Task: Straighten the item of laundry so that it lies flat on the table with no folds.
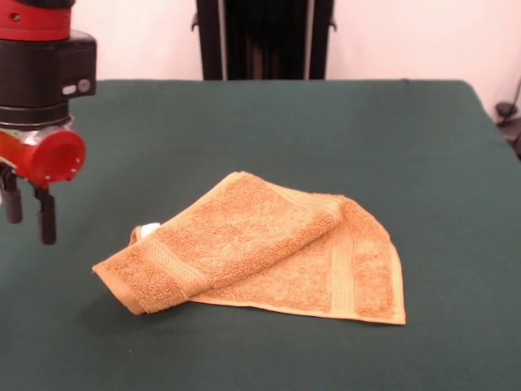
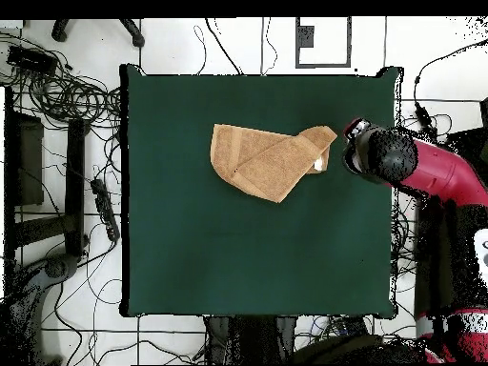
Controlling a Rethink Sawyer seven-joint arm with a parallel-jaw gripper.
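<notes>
The orange-tan washcloth lies on the dark green table, a little front of centre. One part is folded diagonally over the rest, and its thick folded corner points to the left. A small white tag shows at its left edge. My gripper hangs at the far left, above the table and apart from the cloth, open and empty. In the overhead view the cloth lies in the upper middle of the table, and the gripper is just right of the cloth's tagged corner.
A black upright stands behind the table's far edge. In the overhead view cables and dark equipment lie on the floor left of the table. The red arm reaches in over the right table edge.
</notes>
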